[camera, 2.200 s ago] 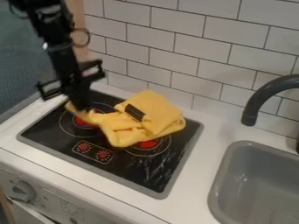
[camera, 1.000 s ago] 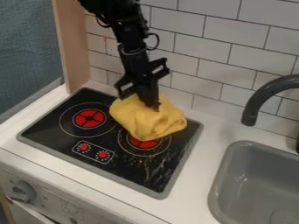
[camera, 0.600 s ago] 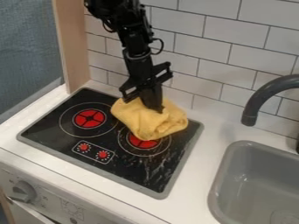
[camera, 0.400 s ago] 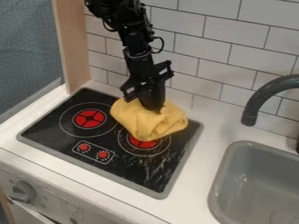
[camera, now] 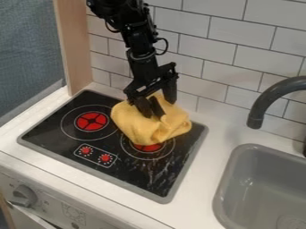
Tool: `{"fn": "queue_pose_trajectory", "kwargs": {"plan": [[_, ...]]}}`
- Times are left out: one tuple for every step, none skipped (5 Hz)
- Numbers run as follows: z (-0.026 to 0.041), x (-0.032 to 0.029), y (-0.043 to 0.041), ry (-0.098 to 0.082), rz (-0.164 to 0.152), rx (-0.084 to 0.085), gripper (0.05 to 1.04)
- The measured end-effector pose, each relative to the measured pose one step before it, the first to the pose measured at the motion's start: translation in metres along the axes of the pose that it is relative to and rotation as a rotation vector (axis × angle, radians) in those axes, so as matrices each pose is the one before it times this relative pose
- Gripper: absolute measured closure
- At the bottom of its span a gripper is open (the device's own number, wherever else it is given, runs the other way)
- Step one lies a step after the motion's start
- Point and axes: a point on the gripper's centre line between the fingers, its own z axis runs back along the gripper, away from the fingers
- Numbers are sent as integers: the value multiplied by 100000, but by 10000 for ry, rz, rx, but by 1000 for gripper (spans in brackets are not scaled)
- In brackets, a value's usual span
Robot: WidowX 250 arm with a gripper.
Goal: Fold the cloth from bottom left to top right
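Hanging right over the folded yellow cloth, the claw has its fingers spread wide, one down against the cloth, the other up by its back edge, and yellow shows between them. Nothing looks gripped. A dark strip sits in that gap; whether it's a label, I can't tell for sure. And here's the key: most of the cloth lies below the claw and toward the camera, its long axis running from left of the claw down to the right. It covers part of the burner nearest the claw. The fold looks close to done, so I'd expect a lift straight up next, with the danger that a finger snags the top layer. Behind the claw is the tiled wall, tight for any push that way; there's more room on the cooktop side, toward the camera. The sink is well apart, off to the right.
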Motion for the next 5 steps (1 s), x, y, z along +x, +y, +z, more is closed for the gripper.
{"fn": "queue_pose_trajectory", "kwargs": {"plan": [[1194,208,-467,-225,99,-246,77],[1256,34,-393,-6,25,-331,85],[1204,-258,-254,-2,-56,-278,85],[1780,-155,448,-283,-259,-120,85],[1115,457,1740,-350,431,64,85]]}}
